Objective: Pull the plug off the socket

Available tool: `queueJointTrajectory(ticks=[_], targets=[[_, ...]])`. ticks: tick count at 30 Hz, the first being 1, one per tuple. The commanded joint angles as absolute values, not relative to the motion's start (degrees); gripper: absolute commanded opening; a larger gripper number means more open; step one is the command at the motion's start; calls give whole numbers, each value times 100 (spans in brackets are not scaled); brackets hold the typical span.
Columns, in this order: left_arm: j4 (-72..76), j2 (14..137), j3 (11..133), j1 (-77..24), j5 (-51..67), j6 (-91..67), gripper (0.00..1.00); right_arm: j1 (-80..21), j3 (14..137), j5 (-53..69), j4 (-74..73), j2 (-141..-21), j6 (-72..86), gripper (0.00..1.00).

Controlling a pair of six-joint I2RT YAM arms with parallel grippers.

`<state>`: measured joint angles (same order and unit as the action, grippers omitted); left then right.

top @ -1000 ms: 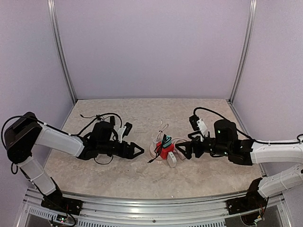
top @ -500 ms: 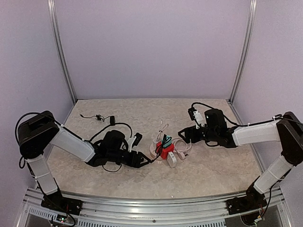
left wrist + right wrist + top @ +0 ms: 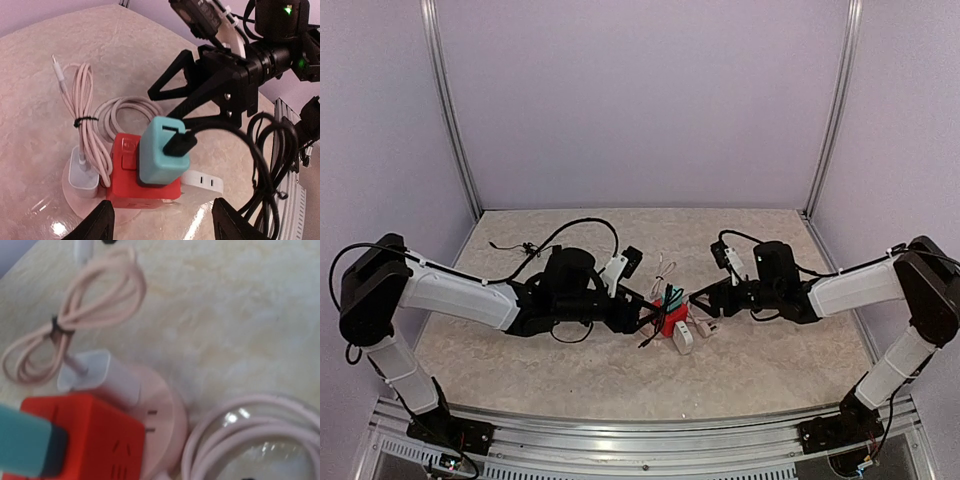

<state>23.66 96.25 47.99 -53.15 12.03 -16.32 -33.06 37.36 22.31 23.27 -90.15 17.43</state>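
Both arms have closed in on the red socket (image 3: 669,322) at mid-frame; left gripper (image 3: 643,317) part open just left of it; right gripper (image 3: 698,300) parted at its right; teal plug (image 3: 162,155) seated in the socket's top, black cable (image 3: 260,150) attached.

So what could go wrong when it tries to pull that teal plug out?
Nothing holds the red socket cube down yet, so it might lift along with the teal plug. The black cable looping off that plug could snag an arm. The white charger alongside might get bumped or grabbed instead.
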Motion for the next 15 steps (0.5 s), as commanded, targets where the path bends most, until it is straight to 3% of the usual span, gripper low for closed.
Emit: queueJointTrajectory(ticks=[1,15], targets=[[1833,9722,5328,-5361,747,-879,65,-3270,3509,2480,2693,-8862,1936,68],[1352,10302,5987,-5592,420,-413,58,-3489,3256,2514,3092,-8873,2030,69]])
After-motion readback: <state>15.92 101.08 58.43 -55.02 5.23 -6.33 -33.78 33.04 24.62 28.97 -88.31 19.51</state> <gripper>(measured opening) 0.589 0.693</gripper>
